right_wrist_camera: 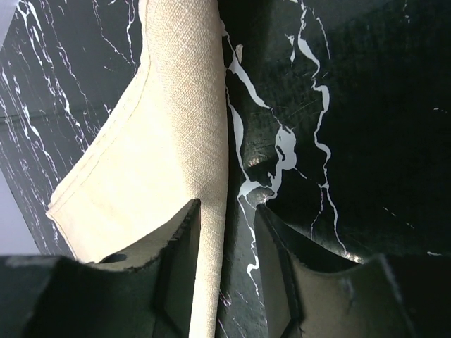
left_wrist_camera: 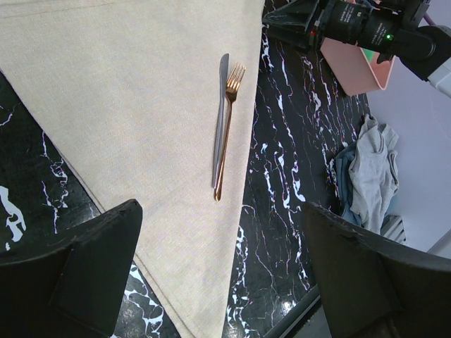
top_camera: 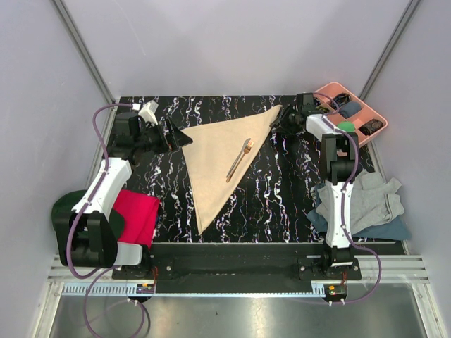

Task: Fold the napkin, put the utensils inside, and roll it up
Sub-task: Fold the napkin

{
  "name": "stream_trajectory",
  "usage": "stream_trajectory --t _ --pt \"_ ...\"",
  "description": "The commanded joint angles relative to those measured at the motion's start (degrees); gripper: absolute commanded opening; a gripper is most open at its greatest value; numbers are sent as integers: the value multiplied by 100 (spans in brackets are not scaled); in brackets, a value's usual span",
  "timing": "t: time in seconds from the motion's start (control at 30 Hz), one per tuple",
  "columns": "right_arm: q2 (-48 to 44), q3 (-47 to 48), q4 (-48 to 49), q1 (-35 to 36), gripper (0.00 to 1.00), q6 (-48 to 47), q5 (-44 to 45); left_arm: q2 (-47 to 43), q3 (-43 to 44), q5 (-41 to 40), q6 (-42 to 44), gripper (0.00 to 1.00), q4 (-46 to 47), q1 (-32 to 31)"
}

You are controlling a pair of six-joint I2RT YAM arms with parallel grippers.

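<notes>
The beige napkin [top_camera: 215, 165], folded into a triangle, is lying flat on the black marbled surface [top_camera: 282, 197], with the utensils [top_camera: 239, 160], a fork and a knife, resting side by side near its right edge. The left tool [top_camera: 182, 139] is hanging by the napkin's left corner with its jaws spread wide, holding nothing. The right tool [right_wrist_camera: 227, 218] is sitting at the far right corner, jaws partly apart, with the raised fabric edge passing between its fingers [right_wrist_camera: 180, 239], touching one and leaving a gap to the other.
</notes>
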Motion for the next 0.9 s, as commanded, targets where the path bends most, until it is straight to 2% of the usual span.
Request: stream_trajectory --t 0.0,0.23,0.63,0.87 --pt "-299 -237 -4 39 46 41 59 -28 -9 -39 87 97 201 -20" --pt "-71 -149 49 39 45 76 -152 -28 -18 -39 78 97 201 -20" --pt "184 0 -205 48 37 -108 -90 -11 0 -30 87 97 201 -29" --pt "378 316 -293 74 37 -178 -169 -11 -9 -39 78 97 209 -29"
